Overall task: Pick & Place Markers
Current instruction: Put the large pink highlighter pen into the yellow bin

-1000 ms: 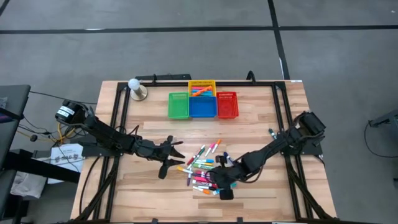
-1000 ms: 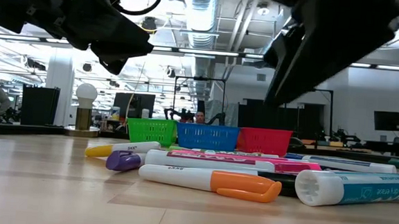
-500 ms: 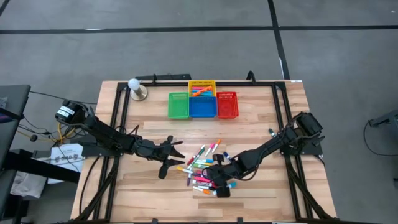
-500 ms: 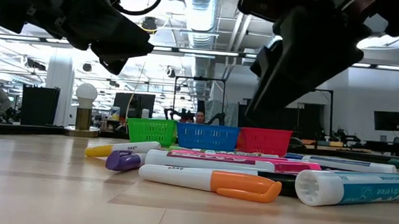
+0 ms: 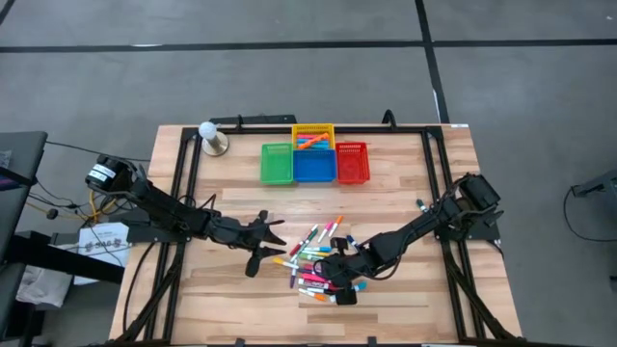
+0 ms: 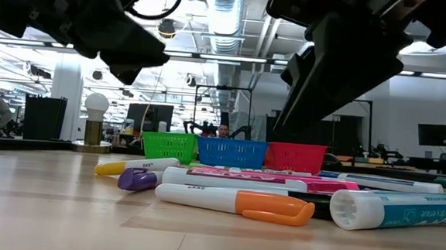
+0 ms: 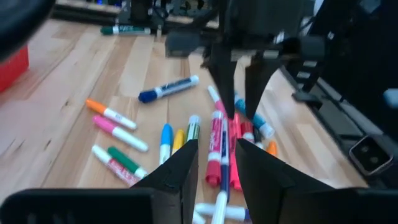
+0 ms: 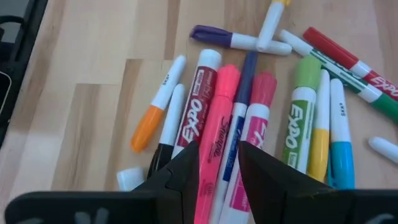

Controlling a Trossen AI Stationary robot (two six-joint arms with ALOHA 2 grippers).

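Jaws of the right gripper [image 5: 339, 280] stand narrowly parted, empty, above the markers [image 5: 313, 260] low in the frame's centre; left gripper's [image 5: 262, 241] likewise, left of them.

green basket [image 5: 277, 163], blue basket [image 5: 313, 166], lamp [image 5: 212, 138]

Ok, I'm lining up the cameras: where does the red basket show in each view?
High view: red basket, right end of the row, beside the blue basket.
Low view: middle background, right of the blue basket.
Left wrist view: probably the red sliver at the left edge.
Right wrist view: not in it.
Shared landmark: the markers.
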